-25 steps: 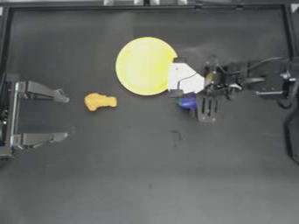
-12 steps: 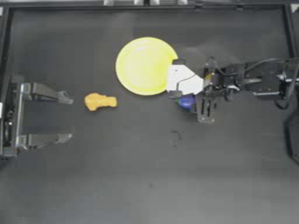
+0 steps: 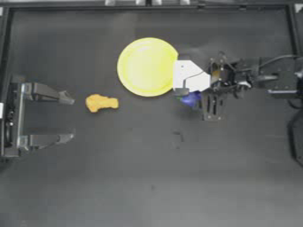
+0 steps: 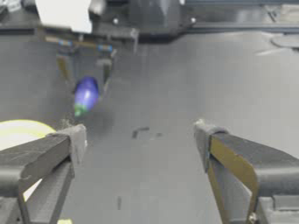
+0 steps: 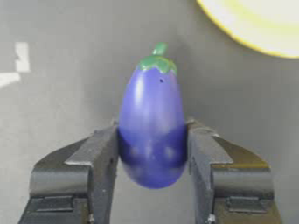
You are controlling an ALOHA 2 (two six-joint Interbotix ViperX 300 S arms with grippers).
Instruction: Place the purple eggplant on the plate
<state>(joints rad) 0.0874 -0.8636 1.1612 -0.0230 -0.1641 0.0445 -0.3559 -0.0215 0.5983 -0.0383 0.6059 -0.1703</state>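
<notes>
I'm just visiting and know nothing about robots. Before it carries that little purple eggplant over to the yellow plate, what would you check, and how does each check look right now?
1. Grip: right gripper jaws press both sides of the purple eggplant: ok.
2. Eggplant lifted off the table: appears raised in the left wrist view, height uncertain: cannot tell.
3. Plate surface free of objects: ok.
4. Path: plate rim lies close beside the eggplant, nothing between: ok.
5. Left gripper parked open at the table's left side, out of the way: ok.
6. Orange lumpy item sits apart from the plate: ok.

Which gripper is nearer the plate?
Right. The right gripper holds the eggplant just off the plate's rim; the left gripper is parked open at the table's left edge, beyond the orange item.
</notes>
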